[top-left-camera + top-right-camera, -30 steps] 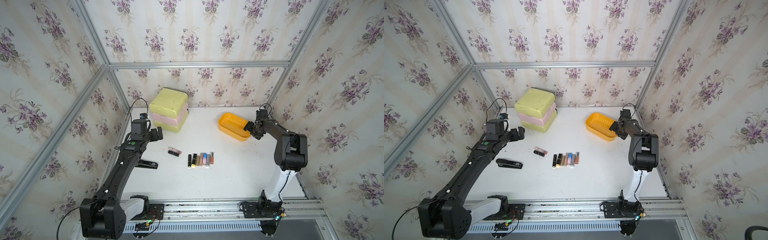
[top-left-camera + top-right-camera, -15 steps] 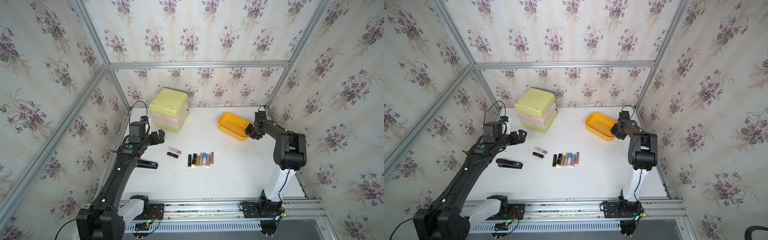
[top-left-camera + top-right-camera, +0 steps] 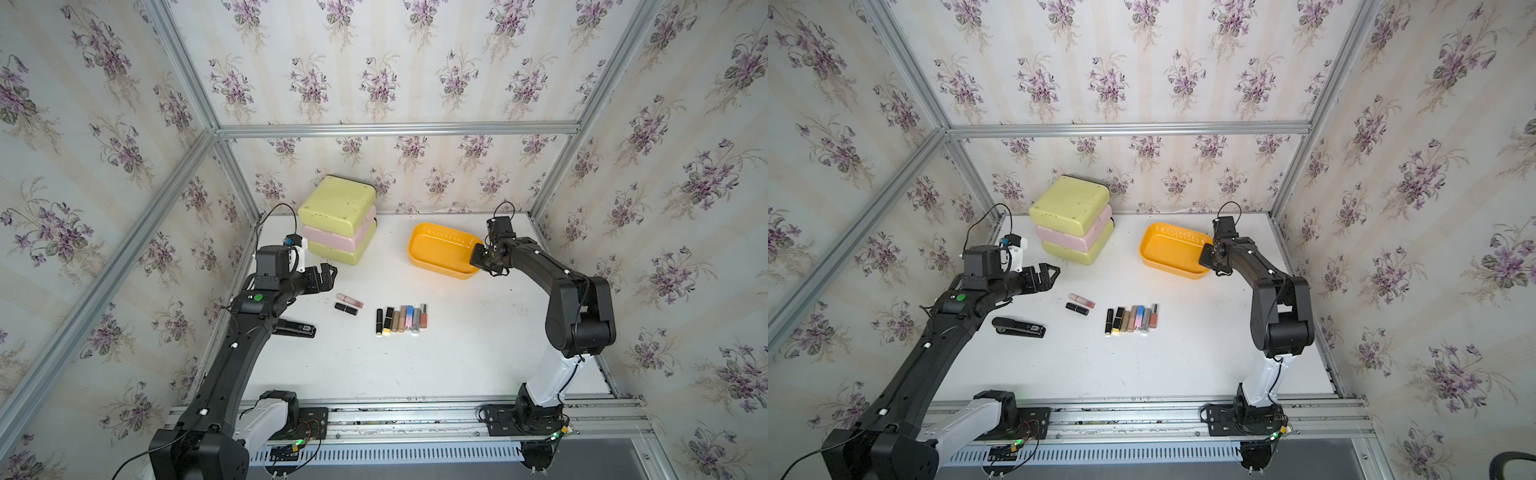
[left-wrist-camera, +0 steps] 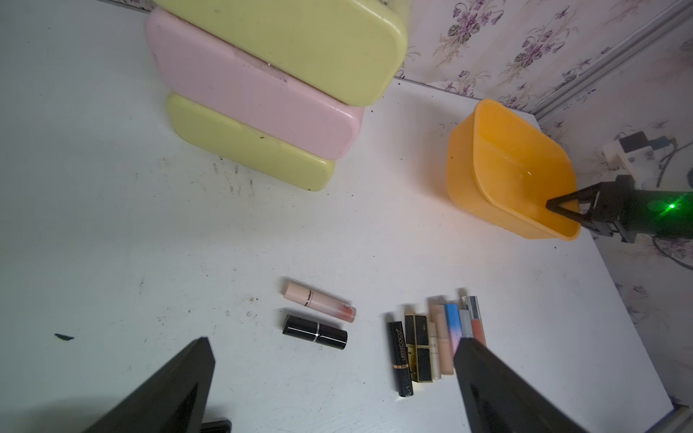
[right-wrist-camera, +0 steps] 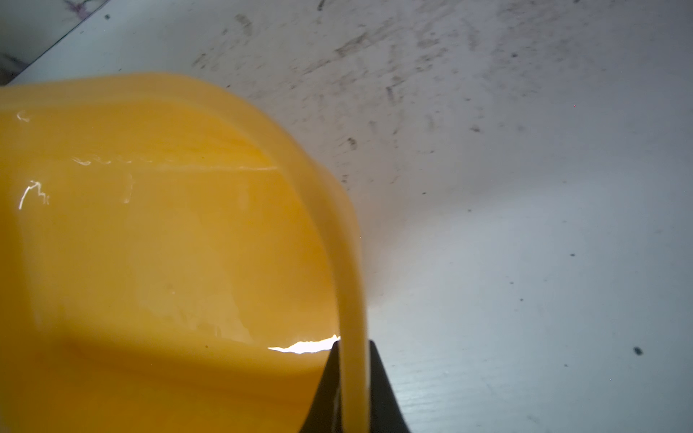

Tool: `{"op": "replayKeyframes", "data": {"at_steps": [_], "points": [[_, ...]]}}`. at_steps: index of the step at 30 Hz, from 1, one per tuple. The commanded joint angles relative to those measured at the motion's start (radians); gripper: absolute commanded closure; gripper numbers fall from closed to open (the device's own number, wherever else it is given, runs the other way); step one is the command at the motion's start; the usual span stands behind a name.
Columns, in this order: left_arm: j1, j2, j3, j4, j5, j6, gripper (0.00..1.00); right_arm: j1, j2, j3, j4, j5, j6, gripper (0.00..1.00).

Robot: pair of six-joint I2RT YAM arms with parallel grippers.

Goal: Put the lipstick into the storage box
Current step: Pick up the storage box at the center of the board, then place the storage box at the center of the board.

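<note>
Right hand (image 5: 352, 393) pinches the shallow orange-yellow plastic storage box (image 3: 436, 249) rim; left hand (image 3: 324, 277) open; light, stiff, slippery black lipstick tube (image 4: 315, 332) wants a mid-barrel grip

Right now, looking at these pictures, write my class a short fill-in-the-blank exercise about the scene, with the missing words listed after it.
1. The right gripper has its fingers closed on the rim of the ____ storage box.
2. The left gripper hovers above the table with its fingers ____.
3. In the stack of lidded boxes, the middle one is ____.
4. No lipstick lies inside the storage box; the black lipstick lies on the ____.

Missing words: orange; open; pink; table
</note>
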Motion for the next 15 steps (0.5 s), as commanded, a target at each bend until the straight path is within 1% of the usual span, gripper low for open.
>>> {"op": "replayKeyframes", "data": {"at_steps": [1, 5, 8, 15], "points": [[0.001, -0.015, -0.002, -0.019, 0.090, -0.010, 0.00, 0.068, -0.013, 0.001, 0.003, -0.041, -0.038, 0.97], [0.001, -0.047, -0.028, -0.027, 0.123, -0.018, 0.00, 0.153, -0.003, 0.004, 0.010, -0.065, -0.057, 0.96], [0.001, -0.064, -0.052, -0.027, 0.131, -0.022, 0.00, 0.196, 0.018, 0.006, 0.025, -0.071, -0.068, 0.96], [0.001, -0.087, -0.100, -0.016, 0.150, -0.038, 0.00, 0.230, 0.084, 0.014, 0.037, -0.070, -0.098, 0.97]]}}
